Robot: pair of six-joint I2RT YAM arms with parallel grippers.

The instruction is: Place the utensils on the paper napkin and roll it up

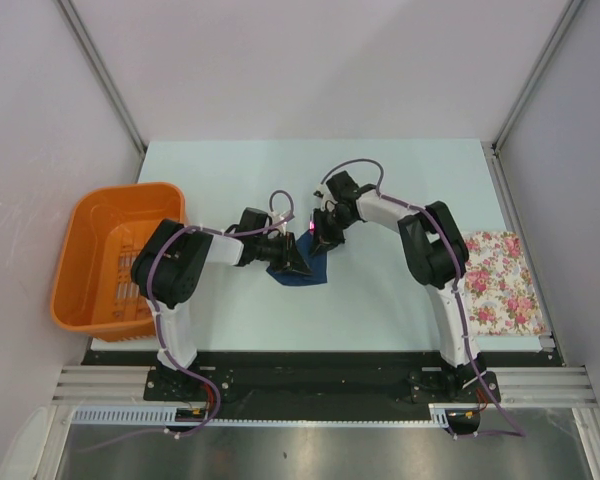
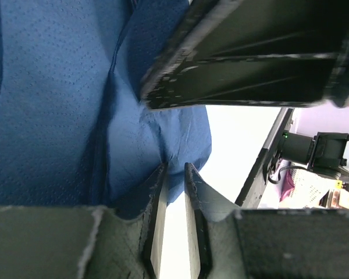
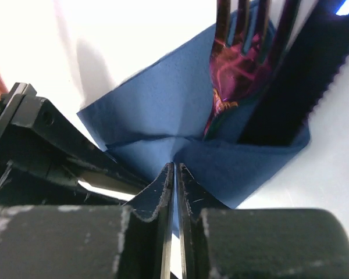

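Rolling the napkin (image 3: 157, 110) over the fork (image 3: 238, 52), the right pincer (image 3: 174, 167) is pinching its fold while the left pincer (image 2: 174, 167), narrowly parted, is hovering at the edge; another turn is likely coming.

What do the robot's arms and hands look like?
The left arm and right arm both have white tube-like links and chunky black joints, with purple cables looping along them. The left hand and right hand each have two flat dark fingers with scuffed, whitish, wavy edges.
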